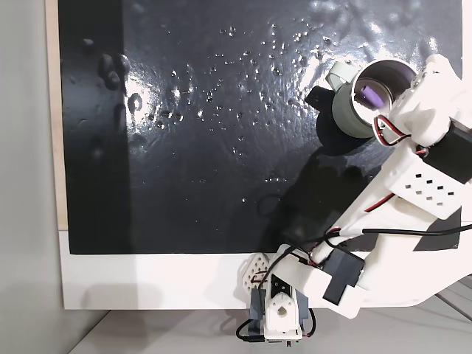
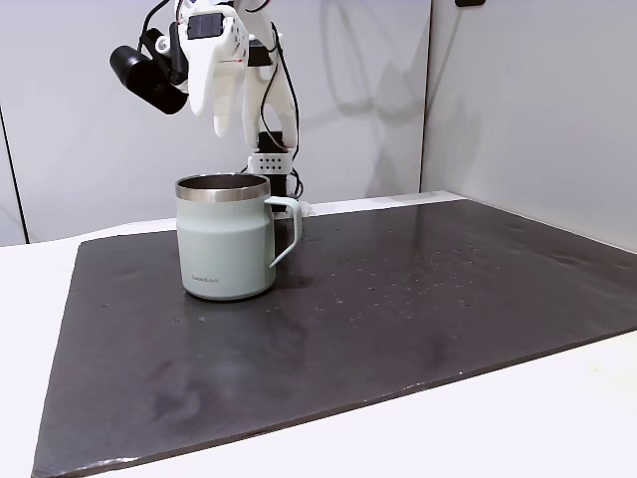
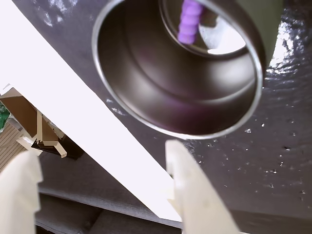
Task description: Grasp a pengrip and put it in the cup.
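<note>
- Cup (image 2: 225,239): a round mug, pale grey-green outside, shiny steel inside, its handle turned toward the dark mat's middle in a fixed view. It stands near one side edge of the mat, well out from the arm's base.
- Mat (image 2: 398,319): dark, glossy, faintly pebbled, lying on the white worktop (image 2: 518,428).
- Gripper (image 3: 105,190): spread wide and empty, hanging above the cup's rim; I judge the drop done, so lifting straight up should avoid knocking the rim.
- Pengrip (image 3: 189,22): tiny, purple, ribbed tube resting on the cup's bottom.
</note>
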`<action>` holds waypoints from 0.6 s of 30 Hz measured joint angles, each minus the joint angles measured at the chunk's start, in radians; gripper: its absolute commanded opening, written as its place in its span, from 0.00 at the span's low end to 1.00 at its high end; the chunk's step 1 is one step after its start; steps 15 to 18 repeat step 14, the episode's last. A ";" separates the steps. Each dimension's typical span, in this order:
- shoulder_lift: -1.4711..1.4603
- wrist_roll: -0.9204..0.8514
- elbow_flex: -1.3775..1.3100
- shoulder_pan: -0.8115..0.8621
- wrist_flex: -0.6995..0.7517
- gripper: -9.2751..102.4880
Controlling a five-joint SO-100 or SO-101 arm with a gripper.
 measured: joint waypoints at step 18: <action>0.032 -0.018 0.058 0.025 0.000 0.30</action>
